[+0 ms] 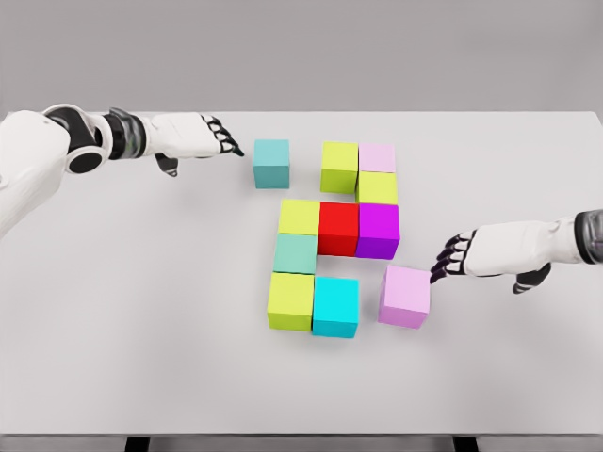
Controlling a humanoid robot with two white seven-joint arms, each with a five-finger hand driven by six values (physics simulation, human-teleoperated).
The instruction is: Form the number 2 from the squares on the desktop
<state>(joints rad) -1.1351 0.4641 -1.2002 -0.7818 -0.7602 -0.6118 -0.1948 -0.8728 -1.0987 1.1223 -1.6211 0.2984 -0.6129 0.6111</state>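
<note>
Coloured cubes stand on the white table (141, 358). A teal cube (271, 162) stands alone at the upper left of the group. A lime cube (339, 166) and a pale pink cube (378, 157) form the top row, with a lime cube (377, 188) under the pink one. Below run a lime cube (299, 217), a red cube (338, 227) and a magenta cube (378, 229). A mint cube (296, 252), a lime cube (291, 299) and a cyan cube (335, 306) follow. A lilac cube (406, 295) sits slightly apart at the lower right. My left hand (222, 137) hovers open just left of the teal cube. My right hand (450, 257) is open, fingertips at the lilac cube's right edge.
The table's front edge (301, 435) runs along the bottom and its far edge (301, 113) lies behind the cubes. Bare tabletop spreads left of the cubes and along the front.
</note>
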